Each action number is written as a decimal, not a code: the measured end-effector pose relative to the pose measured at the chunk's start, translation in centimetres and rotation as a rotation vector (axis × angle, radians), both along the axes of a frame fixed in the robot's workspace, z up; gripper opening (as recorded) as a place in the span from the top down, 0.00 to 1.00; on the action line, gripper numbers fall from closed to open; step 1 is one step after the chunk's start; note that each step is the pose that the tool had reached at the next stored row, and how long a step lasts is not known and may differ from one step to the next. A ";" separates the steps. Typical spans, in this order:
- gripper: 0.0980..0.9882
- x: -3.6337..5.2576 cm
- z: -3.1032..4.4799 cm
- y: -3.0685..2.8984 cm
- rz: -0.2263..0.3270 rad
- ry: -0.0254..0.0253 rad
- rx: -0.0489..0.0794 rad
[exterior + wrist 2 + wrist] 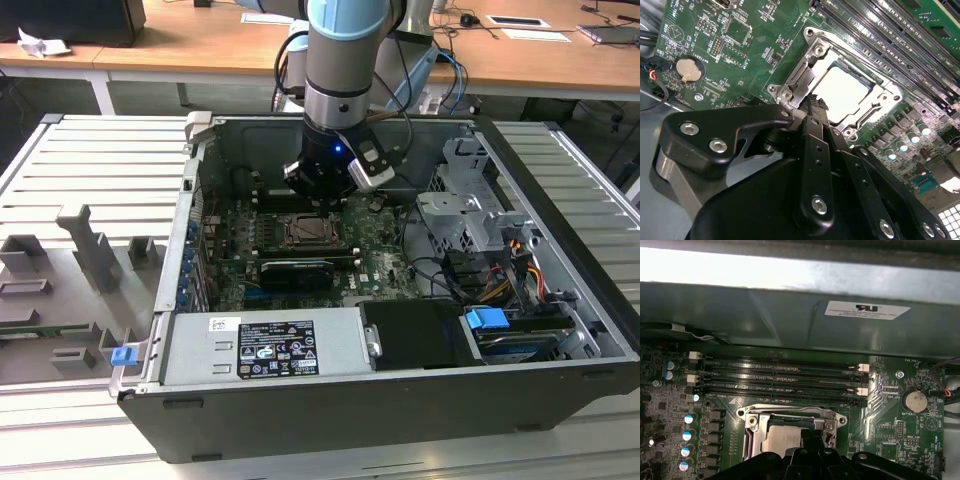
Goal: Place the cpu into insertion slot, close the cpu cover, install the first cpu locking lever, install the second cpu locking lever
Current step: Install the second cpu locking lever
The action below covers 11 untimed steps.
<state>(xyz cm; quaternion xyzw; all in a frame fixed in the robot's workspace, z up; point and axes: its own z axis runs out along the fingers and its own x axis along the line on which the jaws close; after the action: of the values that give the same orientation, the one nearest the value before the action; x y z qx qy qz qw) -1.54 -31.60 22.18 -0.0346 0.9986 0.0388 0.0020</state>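
There is one computer case (330, 400) with one green board (375, 255) inside. One cpu (842, 92) sits in one insertion slot (812, 52). Four long black memory slots (780, 377) lie side by side. One round silver battery (914, 401) shines.

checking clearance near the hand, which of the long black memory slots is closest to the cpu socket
The memory slot bordering the insertion slot, last of the parallel rows in the first wrist view. The other rows lie farther off, toward the case wall. The hand sits over the socket.
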 end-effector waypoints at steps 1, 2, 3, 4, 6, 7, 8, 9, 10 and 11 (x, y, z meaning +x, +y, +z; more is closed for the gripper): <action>0.99 0.00 0.06 0.00 0.000 -0.0001 0.000; 0.99 0.00 0.11 0.01 0.000 -0.0002 0.000; 0.99 0.00 0.16 0.01 0.000 -0.0002 0.000; 0.99 0.01 0.15 -0.01 0.000 -0.0003 0.001; 0.99 0.01 0.16 -0.15 0.000 -0.0002 0.000; 0.99 0.00 0.17 -0.26 0.000 -0.0001 0.000; 0.99 0.00 0.16 -0.34 0.000 -0.0001 0.000; 0.99 0.00 0.16 -0.42 0.000 -0.0001 0.000; 0.99 0.01 0.16 -0.55 -0.001 -0.0001 0.000; 0.99 0.00 0.16 -0.65 -0.001 -0.0001 0.000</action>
<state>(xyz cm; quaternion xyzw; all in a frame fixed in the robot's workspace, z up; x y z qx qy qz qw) -1.54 -32.24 22.34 -0.0342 0.9986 0.0391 0.0021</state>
